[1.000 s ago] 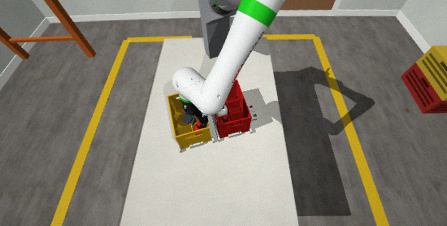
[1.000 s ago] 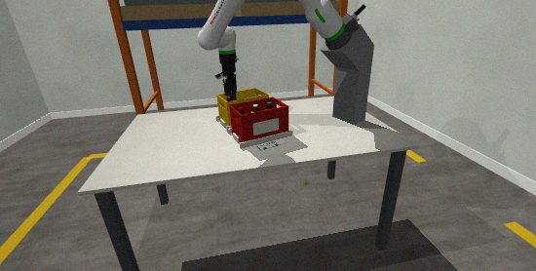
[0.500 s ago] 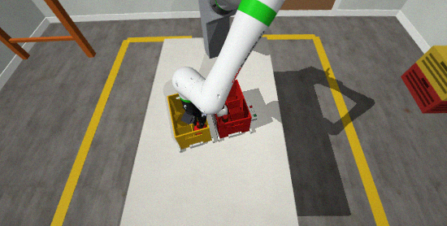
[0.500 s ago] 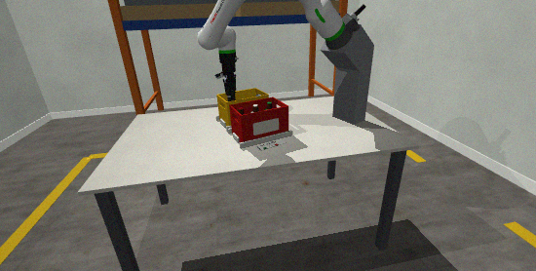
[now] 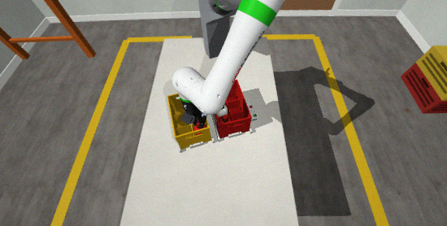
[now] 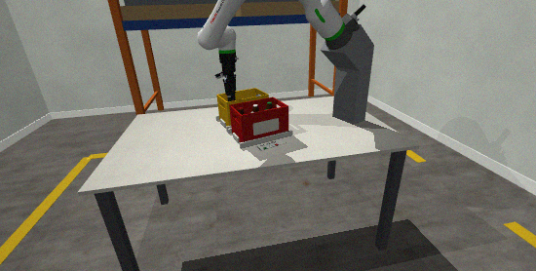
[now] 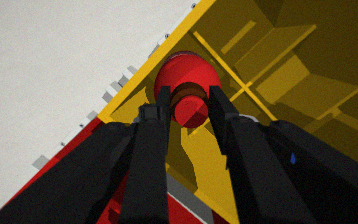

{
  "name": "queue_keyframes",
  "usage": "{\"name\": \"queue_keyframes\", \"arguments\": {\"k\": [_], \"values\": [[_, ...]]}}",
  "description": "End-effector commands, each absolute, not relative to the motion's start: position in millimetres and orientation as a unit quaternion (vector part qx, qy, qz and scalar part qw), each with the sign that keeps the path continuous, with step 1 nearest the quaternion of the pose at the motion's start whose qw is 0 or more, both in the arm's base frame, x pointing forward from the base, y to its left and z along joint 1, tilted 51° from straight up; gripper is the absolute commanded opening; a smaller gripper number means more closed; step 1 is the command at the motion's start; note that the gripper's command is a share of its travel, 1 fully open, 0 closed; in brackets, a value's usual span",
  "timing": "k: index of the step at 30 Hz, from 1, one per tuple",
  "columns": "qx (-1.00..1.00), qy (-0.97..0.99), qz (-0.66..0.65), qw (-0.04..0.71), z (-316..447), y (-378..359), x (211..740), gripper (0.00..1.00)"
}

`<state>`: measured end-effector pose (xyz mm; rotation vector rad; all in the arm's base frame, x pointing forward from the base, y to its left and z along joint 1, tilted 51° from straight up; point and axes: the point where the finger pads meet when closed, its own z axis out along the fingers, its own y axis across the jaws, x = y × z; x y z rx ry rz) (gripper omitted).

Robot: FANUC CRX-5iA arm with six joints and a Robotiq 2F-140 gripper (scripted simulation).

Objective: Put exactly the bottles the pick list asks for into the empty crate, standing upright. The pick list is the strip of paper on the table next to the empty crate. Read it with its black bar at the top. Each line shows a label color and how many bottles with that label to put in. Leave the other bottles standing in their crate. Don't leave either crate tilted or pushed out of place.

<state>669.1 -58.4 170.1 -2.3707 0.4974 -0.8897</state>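
"Where is the bottle with the red cap point(image 5: 198, 128) point(image 7: 191, 111)?"

"It stands inside the yellow crate point(image 5: 193, 140) point(image 6: 224, 110) point(image 7: 150, 60), in a corner spot on the side by the red crate point(image 5: 235, 129) point(image 6: 246, 128) point(image 7: 111, 206). Its top part is round and red too."

"What is the claw point(image 5: 199, 124) point(image 6: 231, 97) point(image 7: 189, 100) doing?"

"It points down into the yellow crate and is shut on that bottle's neck – one black finger on each side, just under the cap."

"Is the yellow crate tipped?"

"No, it sits flat, and so does the red crate just beside it."

"What is in the red crate?"

"I can see a white cap point(image 5: 223, 110) point(image 6: 255, 107), a green cap point(image 6: 269, 104) and a dark top point(image 6: 241, 110). I can't see their labels."

"And the paper list point(image 5: 253, 112) point(image 6: 271, 146)?"

"It lies on the table point(image 5: 207, 181) point(image 6: 146, 149), past the red crate from the yellow crate. It has red and green marks – too small for me to read."

"What else is around?"

"Behind the yellow crate, on the table, the big white arm point(image 5: 244, 47) point(image 6: 220, 17) is held up by a gray stand point(image 5: 207, 35) point(image 6: 360, 83). Well apart from the yellow crate is a tall orange rack point(image 5: 61, 15) point(image 6: 119, 42)."
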Motion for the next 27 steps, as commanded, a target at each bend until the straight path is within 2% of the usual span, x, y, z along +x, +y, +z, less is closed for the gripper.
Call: {"name": "queue_keyframes", "arguments": {"k": [1,27], "values": [[-0.883,0.185,-0.332,0.276,170.9,-59.2,669.1,0.1],[-0.883,0.185,-0.332,0.276,178.1,-63.4,661.1,0.1]]}}
